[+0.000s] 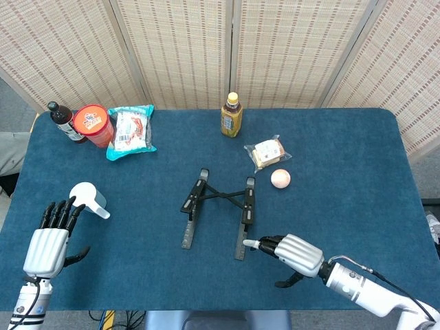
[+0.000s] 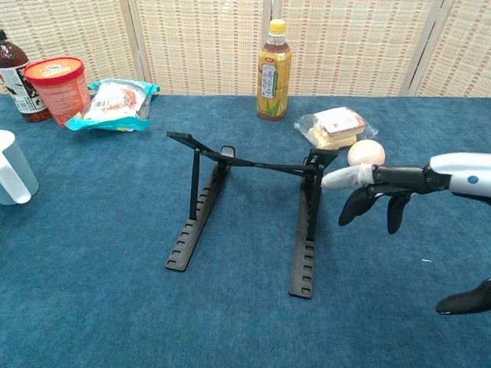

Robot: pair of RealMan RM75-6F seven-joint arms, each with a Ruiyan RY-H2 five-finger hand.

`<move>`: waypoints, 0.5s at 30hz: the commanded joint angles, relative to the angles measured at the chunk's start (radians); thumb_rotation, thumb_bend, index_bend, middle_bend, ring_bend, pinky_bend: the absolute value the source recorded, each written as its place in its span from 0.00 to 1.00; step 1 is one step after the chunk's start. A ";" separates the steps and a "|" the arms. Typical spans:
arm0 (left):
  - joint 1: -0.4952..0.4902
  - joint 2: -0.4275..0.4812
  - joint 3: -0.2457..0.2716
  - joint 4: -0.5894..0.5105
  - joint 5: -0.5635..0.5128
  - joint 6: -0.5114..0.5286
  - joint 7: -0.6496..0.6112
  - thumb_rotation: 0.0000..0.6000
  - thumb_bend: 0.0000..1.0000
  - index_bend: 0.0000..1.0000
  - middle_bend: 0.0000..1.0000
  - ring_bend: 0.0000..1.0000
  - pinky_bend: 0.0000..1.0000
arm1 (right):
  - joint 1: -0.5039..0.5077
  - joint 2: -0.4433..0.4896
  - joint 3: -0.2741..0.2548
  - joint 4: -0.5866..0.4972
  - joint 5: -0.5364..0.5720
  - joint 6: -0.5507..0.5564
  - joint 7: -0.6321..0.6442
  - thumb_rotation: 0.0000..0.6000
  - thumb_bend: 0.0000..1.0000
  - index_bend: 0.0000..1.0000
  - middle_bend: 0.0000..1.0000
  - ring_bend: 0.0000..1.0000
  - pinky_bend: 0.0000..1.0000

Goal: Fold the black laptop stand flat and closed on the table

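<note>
Woven reed screens (image 1: 179, 48) close off the back of the scene, and in front of them your blue-covered table (image 1: 357, 172) carries the black laptop stand (image 1: 217, 211) near its middle, still propped open: two slotted rails flat on the cloth, joined by a raised cross brace with an upright leg on each side. Your right robot hand (image 2: 383, 188) reaches in from the stand's right side, one pale-tipped finger extended and just beside the top of the right upright, the other fingers curled loosely below and holding nothing; whether the fingertip already touches the frame is not clear from either view. Your left robot hand (image 1: 47, 237) hovers over the table's near left corner with fingers spread, empty, well apart from the stand. To fold it cleanly, press the right upright inward and down along its hinge rather than sideways, or the light frame will probably slide on the cloth; bringing the left robot hand over to steady the left rail would likely help. Watch the pink ball (image 2: 366, 152) and the wrapped sandwich (image 2: 335, 126) beyond your right fingers. Along the far edge stand a tea bottle (image 2: 274, 70), a snack bag (image 1: 130, 130), a red tub (image 1: 93, 125) and a dark bottle (image 1: 63, 121); a white cup (image 1: 89, 199) sits near your left.
</note>
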 commanded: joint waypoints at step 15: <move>0.008 0.001 0.005 0.012 -0.002 0.007 -0.017 1.00 0.13 0.11 0.00 0.00 0.00 | 0.132 -0.176 0.049 0.121 0.101 -0.116 0.046 1.00 0.07 0.04 0.24 0.16 0.36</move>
